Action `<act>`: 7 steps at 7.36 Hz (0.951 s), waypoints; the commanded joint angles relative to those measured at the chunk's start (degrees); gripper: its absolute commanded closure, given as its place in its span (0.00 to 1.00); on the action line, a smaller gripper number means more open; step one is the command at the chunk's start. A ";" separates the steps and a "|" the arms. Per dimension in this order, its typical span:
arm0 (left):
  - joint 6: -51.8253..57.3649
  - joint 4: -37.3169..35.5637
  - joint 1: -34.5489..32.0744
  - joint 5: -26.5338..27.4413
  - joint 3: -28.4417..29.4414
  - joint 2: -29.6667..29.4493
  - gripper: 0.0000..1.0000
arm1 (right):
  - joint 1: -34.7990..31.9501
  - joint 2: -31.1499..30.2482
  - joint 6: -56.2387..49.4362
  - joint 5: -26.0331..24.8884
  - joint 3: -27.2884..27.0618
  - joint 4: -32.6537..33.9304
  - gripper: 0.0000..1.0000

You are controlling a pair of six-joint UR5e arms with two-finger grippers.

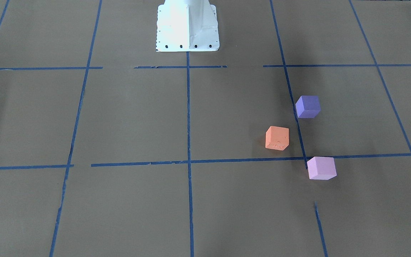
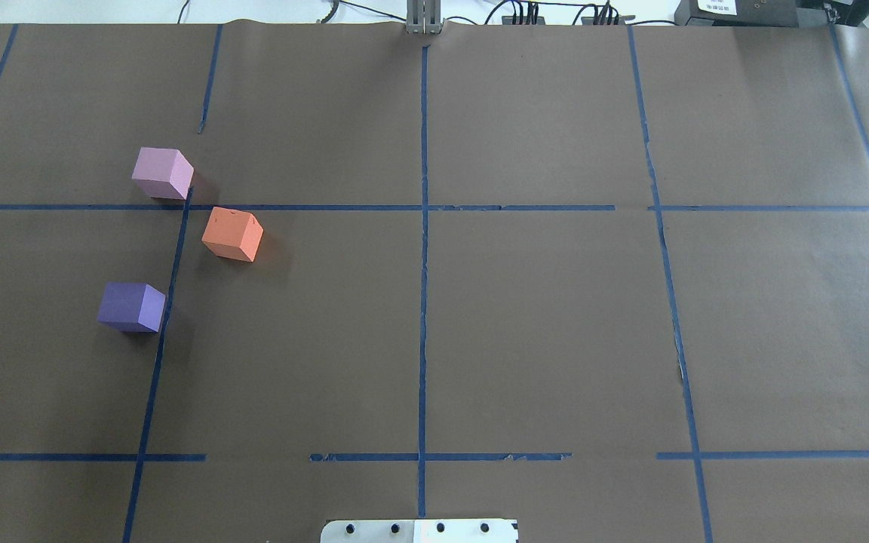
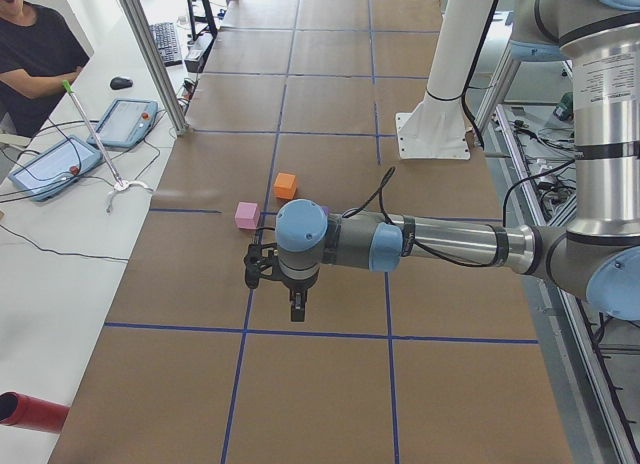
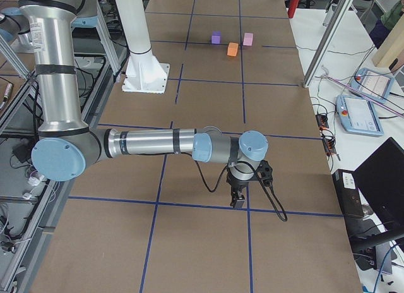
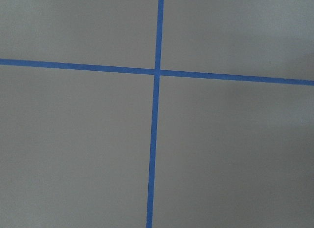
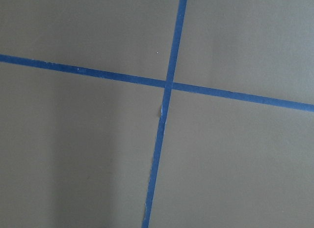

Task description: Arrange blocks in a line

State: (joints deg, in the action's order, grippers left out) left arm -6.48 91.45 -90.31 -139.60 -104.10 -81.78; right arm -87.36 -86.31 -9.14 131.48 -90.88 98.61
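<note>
Three blocks lie apart on the brown paper on my left side. The orange block (image 1: 277, 137) (image 2: 232, 234) sits between the violet-blue block (image 1: 308, 106) (image 2: 131, 306) and the light pink block (image 1: 321, 167) (image 2: 162, 173), offset toward the table's middle. My left gripper (image 3: 293, 309) shows only in the exterior left view, above the table, nearer that camera than the blocks; it is open. My right gripper (image 4: 240, 198) shows only in the exterior right view, far from the blocks (image 4: 232, 49); it is open. Both wrist views show only paper and tape.
Blue tape lines (image 2: 423, 226) divide the paper into a grid. The white robot base (image 1: 187, 26) stands at the table's robot-side edge. An operator (image 3: 35, 54), tablets (image 3: 122, 122) and a red cylinder (image 3: 30, 412) are on the side bench.
</note>
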 commanded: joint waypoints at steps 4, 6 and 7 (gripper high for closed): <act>-18.15 -0.04 19.25 3.25 -1.02 -15.12 0.00 | 0.00 0.00 0.00 0.00 0.00 0.00 0.00; -34.21 1.10 29.78 10.70 -0.06 -22.85 0.00 | 0.00 0.00 0.00 0.00 0.00 0.00 0.00; -36.13 1.28 33.06 11.71 1.26 -25.16 0.00 | -0.09 0.00 0.00 0.00 0.00 0.00 0.00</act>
State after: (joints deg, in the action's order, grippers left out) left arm -36.77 92.39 -62.63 -130.67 -104.22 -102.85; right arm -87.37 -86.31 -9.14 131.48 -90.88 98.62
